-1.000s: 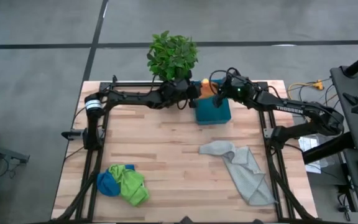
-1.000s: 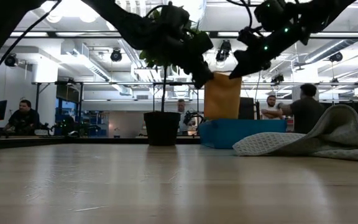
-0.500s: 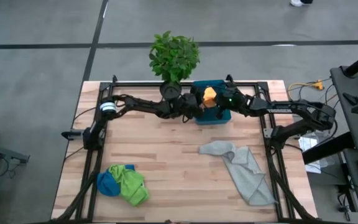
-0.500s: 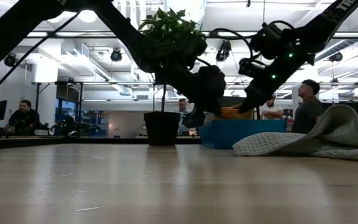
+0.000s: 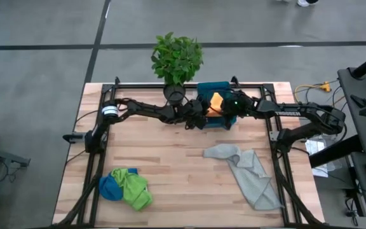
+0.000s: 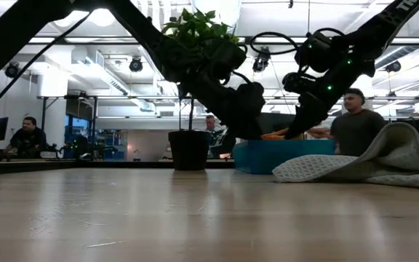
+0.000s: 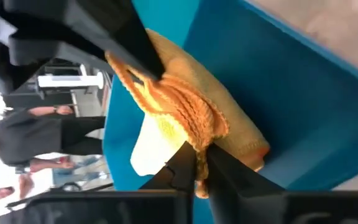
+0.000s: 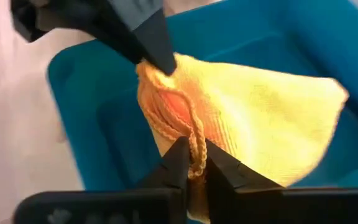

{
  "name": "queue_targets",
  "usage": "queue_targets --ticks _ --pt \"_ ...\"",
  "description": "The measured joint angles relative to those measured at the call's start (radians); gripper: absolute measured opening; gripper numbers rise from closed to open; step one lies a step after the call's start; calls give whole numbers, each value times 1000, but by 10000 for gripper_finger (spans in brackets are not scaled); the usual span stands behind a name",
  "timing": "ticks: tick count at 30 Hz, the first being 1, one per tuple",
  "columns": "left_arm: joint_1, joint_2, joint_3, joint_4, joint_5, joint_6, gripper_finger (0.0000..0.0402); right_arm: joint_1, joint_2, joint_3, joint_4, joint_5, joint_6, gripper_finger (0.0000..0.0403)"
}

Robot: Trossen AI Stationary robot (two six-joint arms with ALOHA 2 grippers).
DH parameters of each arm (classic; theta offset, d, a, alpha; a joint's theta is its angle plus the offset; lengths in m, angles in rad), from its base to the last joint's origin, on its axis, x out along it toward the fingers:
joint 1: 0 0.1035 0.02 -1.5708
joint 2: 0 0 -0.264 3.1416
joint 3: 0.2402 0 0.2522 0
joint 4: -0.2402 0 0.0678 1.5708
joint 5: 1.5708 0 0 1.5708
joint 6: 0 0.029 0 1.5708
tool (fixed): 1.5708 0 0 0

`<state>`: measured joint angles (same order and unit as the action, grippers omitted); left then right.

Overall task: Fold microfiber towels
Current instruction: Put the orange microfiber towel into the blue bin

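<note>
Over bin [image 5: 216,113] at tabletop [image 5: 170,159] back edge | orange towel [image 5: 215,101] folded, lowered into bin | left gripper [image 7: 196,163] and right gripper [image 8: 192,157] jaws each pinched narrow on towel hem | tip: release both together, lift straight out, avoid snagging | grey towel [image 5: 250,172], green towel [image 5: 134,188], blue towel [image 5: 110,187] unfolded on tabletop

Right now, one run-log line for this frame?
step: orange towel into teal bin | left gripper: shut on orange towel | right gripper: shut on orange towel | grey towel: unfolded on table
</note>
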<state>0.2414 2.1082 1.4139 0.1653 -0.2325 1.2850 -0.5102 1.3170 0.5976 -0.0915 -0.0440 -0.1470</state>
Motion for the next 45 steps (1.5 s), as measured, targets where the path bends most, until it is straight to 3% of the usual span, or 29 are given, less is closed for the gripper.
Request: queue_targets --ticks 9,14,18,25,28,32,37,45 --pt "-7 -85 -3 -24 15 -48 107 0 -55 58 -196 -68 39 127" --pt "-19 -181 -3 -12 16 -93 134 -3 -126 136 -290 -51 35 152" --pt "-24 -246 -3 -15 -12 -280 136 -53 -95 164 -261 -42 41 128" --pt "-44 -295 -3 -15 -91 -563 137 -121 156 213 -259 -117 57 18" --pt "-59 -296 -4 -19 -131 -608 137 -119 264 264 -280 -137 24 14" --pt "-84 -298 -8 -23 -198 -618 137 -119 360 358 -448 -196 -29 9" --pt "-99 -315 -9 -44 -223 -617 137 -128 313 423 -477 -198 -9 9" --pt "-99 -343 -12 -220 -281 -618 137 -145 272 519 -479 -200 216 29"
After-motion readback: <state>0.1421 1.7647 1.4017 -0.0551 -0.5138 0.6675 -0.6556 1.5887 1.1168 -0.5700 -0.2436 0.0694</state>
